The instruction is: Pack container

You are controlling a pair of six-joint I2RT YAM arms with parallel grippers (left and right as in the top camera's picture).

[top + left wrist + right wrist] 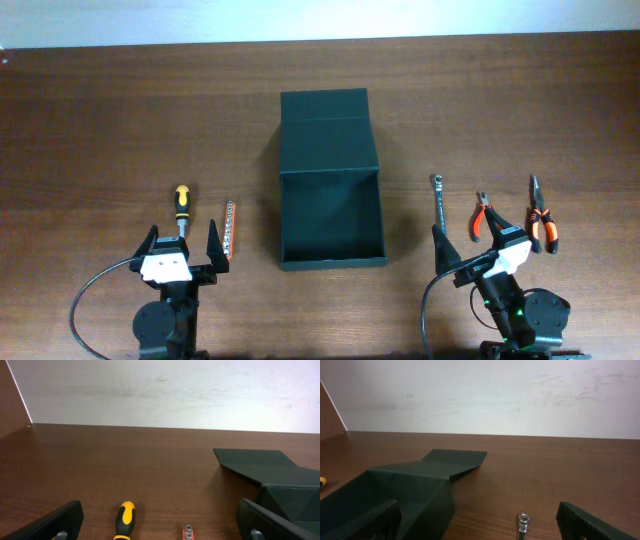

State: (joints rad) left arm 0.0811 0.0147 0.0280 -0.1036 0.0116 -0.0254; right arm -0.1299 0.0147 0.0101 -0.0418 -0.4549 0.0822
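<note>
The left hand is spread wide and grips nothing. A screwdriver with a yellow and black handle lies on the table in line with the gap between its fingers, metal end toward the hand. The hand does not touch it. A narrow orange strip lies just beside the finger nearer the middle of the table.

The right hand is also wide open and empty, and is turned slightly at an angle. A slim metal wrench lies just ahead of its inner finger. A small pair of orange-handled pliers lies beyond its outer finger. A second pair of pliers, with orange and black handles, is farther out to the side.

The container stands in the middle of the table, between the two hands and a little ahead of them. It is a dark green-black box with its lid flap folded back on the far side, so the top is open. From each wrist it shows at the inner edge of the view, apart from the fingers.

The table is dark reddish-brown wood grain. A pale, lightly scuffed wall rises behind its far edge.
</note>
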